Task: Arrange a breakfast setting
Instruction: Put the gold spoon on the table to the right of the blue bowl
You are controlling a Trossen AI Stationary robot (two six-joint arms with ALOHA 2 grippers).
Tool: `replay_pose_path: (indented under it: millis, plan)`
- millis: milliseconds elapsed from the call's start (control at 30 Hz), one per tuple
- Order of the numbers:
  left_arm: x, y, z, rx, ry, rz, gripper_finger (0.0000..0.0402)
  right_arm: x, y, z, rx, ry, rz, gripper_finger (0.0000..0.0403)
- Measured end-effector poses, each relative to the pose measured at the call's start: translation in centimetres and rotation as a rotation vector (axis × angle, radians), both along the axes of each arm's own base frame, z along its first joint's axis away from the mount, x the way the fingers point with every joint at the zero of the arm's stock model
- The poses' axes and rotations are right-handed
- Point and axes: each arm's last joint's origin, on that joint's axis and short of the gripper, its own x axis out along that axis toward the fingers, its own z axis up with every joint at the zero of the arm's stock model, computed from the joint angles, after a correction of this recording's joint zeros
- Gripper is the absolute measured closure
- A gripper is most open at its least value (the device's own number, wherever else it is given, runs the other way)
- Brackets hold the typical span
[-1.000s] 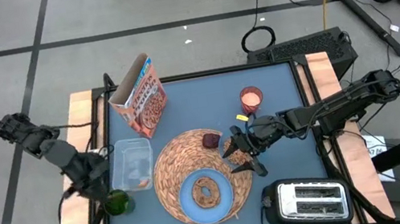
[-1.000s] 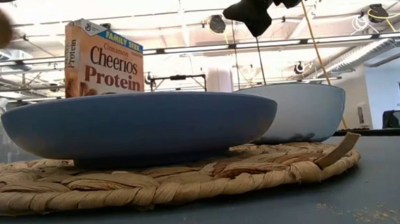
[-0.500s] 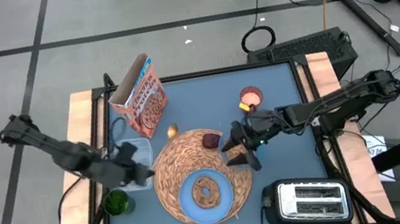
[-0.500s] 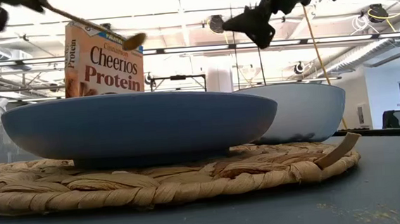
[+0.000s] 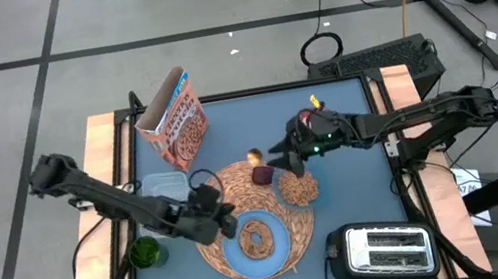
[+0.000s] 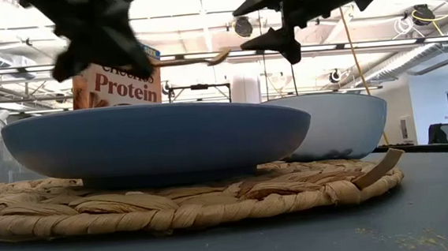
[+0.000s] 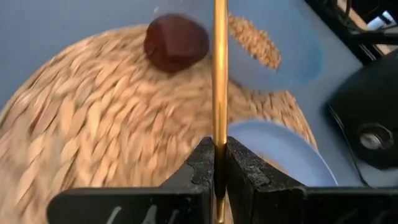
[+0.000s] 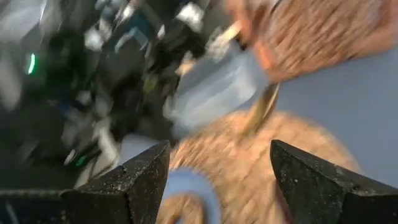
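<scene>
My left gripper [image 5: 219, 215] reaches over the round straw placemat [image 5: 213, 198] and is shut on the gold spoon [image 5: 241, 179]. The spoon's bowl [image 5: 255, 156] hangs beside the small dark-red item [image 5: 262, 173] on the mat's far part. The light-blue plate [image 5: 238, 255] with the brown ring-shaped bread [image 5: 257, 237] lies on the mat's near part. The small clear bowl [image 5: 298, 189], with cereal in it, sits at the mat's right edge. My right gripper [image 5: 279, 157] hovers open just beyond the bowl, near the spoon's tip. The cereal box [image 5: 175, 121] stands at the far left. My left gripper pinches the spoon's thin handle [image 7: 219, 163] between its two fingers [image 7: 245, 177]. The fingers slant down from the table's left and the handle runs straight out ahead along them. The spoon is lifted clear, about level in the low view, above the plate [image 6: 154, 138].
A chrome-and-black toaster [image 5: 379, 249] stands at the near right. A clear plastic container [image 5: 161, 190] and a green item [image 5: 146, 251] lie left of the mat. Wooden rails border the table's left and right edges.
My left gripper has swung from the table's left edge toward the right and down over the placemat, rolling as it went, carrying the spoon with it. My right gripper has drawn back from above the bowl toward the far edge and has rolled, staying open.
</scene>
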Motion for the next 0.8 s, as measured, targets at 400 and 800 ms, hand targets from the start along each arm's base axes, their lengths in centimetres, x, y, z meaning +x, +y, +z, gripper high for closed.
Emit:
replay_pose_path:
  millis: [400, 800]
  plan:
    - [5.3, 0.9, -2.9, 0.137, -0.151, -0.024, 0.038, -0.3, -1.7, 0.0, -0.011, 0.013, -0.076, 0.0133]
    - [5.5, 1.2, -2.9, 0.148, -0.146, -0.032, 0.0381, -0.4, -1.7, -0.1, -0.01, 0.028, -0.077, 0.0209]
